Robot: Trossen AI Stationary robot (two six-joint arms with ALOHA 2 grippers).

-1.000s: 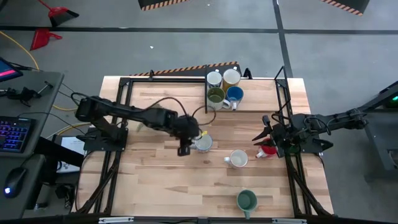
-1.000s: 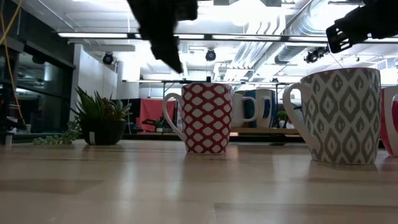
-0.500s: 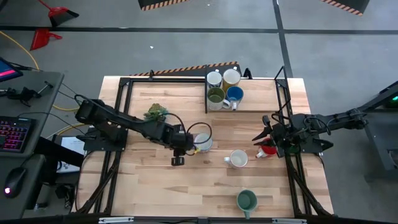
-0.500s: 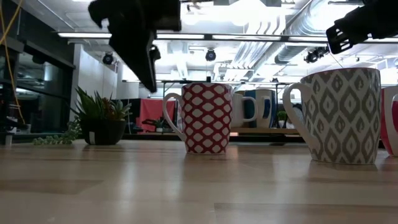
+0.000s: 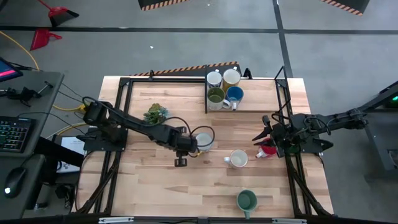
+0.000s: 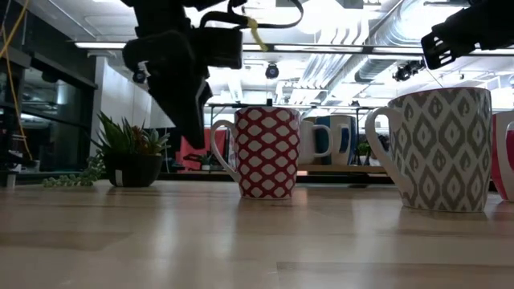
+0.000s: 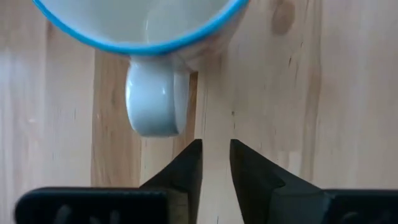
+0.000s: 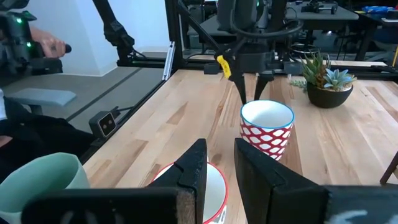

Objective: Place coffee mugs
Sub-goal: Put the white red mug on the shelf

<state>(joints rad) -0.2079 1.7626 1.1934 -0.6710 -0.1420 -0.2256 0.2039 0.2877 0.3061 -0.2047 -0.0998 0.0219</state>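
the left gripper (image 5: 182,155) hangs over the middle of the wooden table (image 5: 155,180), just beside a red-and-white patterned mug (image 5: 204,140) with a blue rim; in the left wrist view its two dark fingers (image 7: 186,168) stand with only a narrow gap between them, holding nothing, their tips just short of that mug's white handle (image 7: 155,102). in the low view the same gripper shows as a dark mass just beside the patterned mug (image 6: 267,152). the right gripper (image 5: 267,142) sits at the table's right side, directly over a red mug (image 5: 268,150); in the right wrist view its fingers (image 8: 194,168) stand a little apart in front of a grey-and-white patterned mug's rim, and they do not grip it. that patterned mug stands between the two grippers, and a pale green mug (image 5: 246,200) stands alone near the table's front edge. four more mugs sit close together at the back of the table: a white one (image 5: 214,79), a cream one (image 5: 231,77), an olive green one (image 5: 216,96) and a blue one (image 5: 234,95). a small leafy plant (image 5: 155,113) sits on the table behind the left arm.
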